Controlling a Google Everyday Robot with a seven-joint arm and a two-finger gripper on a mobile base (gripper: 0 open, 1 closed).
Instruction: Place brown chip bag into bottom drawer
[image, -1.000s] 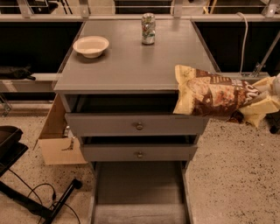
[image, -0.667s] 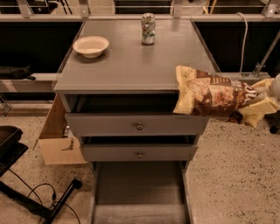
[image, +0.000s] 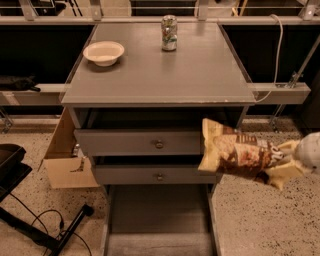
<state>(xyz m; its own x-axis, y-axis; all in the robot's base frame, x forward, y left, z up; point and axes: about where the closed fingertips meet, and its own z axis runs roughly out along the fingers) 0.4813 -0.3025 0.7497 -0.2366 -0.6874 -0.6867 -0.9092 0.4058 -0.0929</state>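
Jaws of the gripper (image: 292, 161) are squeezed on the right end of the brown chip bag (image: 239, 156), and the bag hangs in the air. The gripper is pale and sits at the right edge of the view, low down beside the grey cabinet (image: 160, 75).

The bag lies almost on its side. Its left end is a bit higher than its right end. That left end covers the right tips of the two upper drawers in this view. The bag is above the speckled floor (image: 260, 220), and it is higher than the bottom drawer (image: 157, 215) and off to its right.

The bottom drawer is pulled out toward the camera, and its flat grey floor shows. The top drawer (image: 130, 142) and the middle drawer (image: 140, 176) each have one small round knob and a dark gap above.

On top of the cabinet a white bowl (image: 103, 52) sits near the back left. A can (image: 169, 33) stands upright near the back middle, well apart from the bowl.

A cardboard box (image: 65, 167) sits on the floor just left of the cabinet. A black stand (image: 10, 167) and some black cables (image: 45, 220) are farther left.
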